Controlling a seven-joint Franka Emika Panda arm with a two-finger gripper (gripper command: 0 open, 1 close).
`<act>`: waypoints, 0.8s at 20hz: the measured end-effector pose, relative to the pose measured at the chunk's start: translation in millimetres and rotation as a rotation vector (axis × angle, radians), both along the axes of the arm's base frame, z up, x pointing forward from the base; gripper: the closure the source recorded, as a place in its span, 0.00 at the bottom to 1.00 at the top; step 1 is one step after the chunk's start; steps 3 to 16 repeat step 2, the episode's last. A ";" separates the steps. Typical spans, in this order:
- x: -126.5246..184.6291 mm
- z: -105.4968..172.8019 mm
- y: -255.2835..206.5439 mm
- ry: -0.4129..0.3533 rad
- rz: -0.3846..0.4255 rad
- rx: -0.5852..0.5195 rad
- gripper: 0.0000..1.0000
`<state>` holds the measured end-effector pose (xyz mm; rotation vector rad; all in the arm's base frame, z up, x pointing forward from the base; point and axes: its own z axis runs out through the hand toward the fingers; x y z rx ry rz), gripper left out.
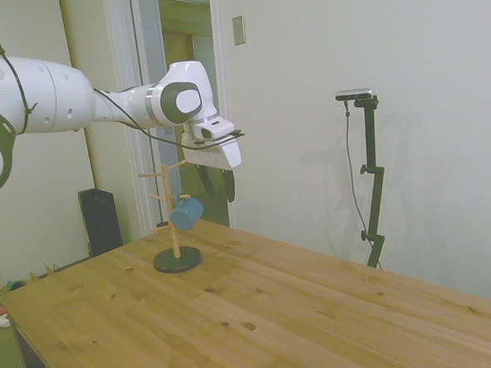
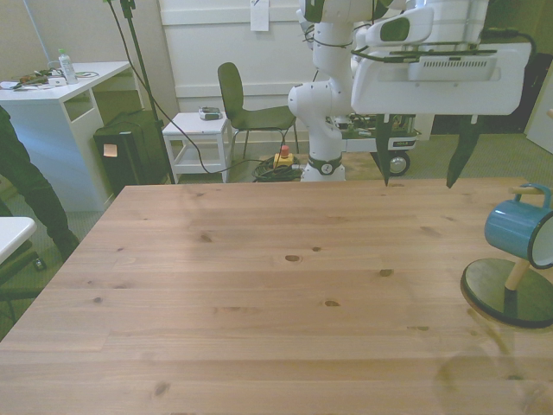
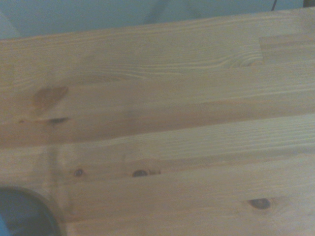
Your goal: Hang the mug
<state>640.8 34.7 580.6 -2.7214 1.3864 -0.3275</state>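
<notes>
- Blue mug [image 1: 187,213] hung by its handle on a lower peg of the wooden rack [image 1: 175,221], tilted, white inside facing the front view's right.
- Rack upright on a dark round base [image 2: 508,293] near the wooden surface [image 2: 259,294] edge.
- Gripper [image 2: 423,164] above and behind the mug, fingers spread apart, holding nothing, clear of it.
- Wrist view: only bare planks and a dark base edge [image 3: 22,214].

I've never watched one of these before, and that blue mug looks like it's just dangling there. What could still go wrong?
1. The mug hangs by its handle from a thin peg of the wooden mug tree; if the hold is shallow, it might slip off.
2. The open, empty gripper sits close above and beside the tree, so a careless move away could bump a branch.
3. The tree rests on a small round base, so a knock may tip it.
</notes>
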 end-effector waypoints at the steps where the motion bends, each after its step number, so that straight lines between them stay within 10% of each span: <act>1: -5.6 -8.2 -3.4 0.001 0.003 0.005 0.00; 16: -11.4 -17.2 -7.6 0.003 0.007 0.010 0.00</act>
